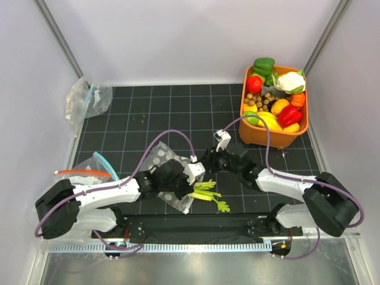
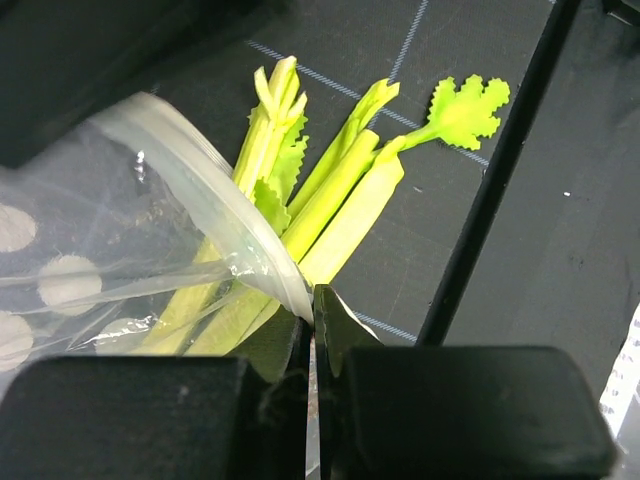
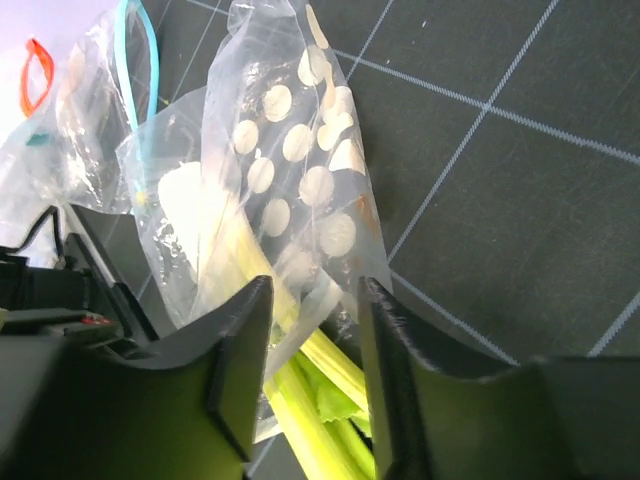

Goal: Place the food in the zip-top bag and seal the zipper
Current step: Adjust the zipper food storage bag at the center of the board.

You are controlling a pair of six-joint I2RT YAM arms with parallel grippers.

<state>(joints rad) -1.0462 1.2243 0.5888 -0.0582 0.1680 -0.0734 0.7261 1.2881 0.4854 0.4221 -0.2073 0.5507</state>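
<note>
1. Black gridded mat (image 1: 178,113) covers the table between pale walls.
2. Reaching in low from the left, the left arm has its left gripper (image 2: 312,305) clenched on the mouth edge of the zip-top bag (image 2: 120,250).
3. From the right, the other arm comes in with a bent elbow. The right gripper (image 3: 313,300) has its jaws parted, straddling the bag's mouth and the stalks; whether its pads touch the plastic is hard to tell.
4. The bag lies near mid-mat between both grippers. The celery (image 2: 340,210) has its lower stalks inside, while its leafy end sticks out onto the mat.
5. The zipper (image 2: 205,180), a pale strip, arches unsealed over the stalks.
6. The bag is thin, crinkled clear film dotted with white. The celery is glossy, ribbed and pale green, with serrated leaves.
7. An orange tub (image 1: 261,138) at the far right holds mixed toy produce. A teal-zipped bag (image 1: 89,98) and a red-stripped bag (image 1: 86,172) lie at the left edge.
</note>
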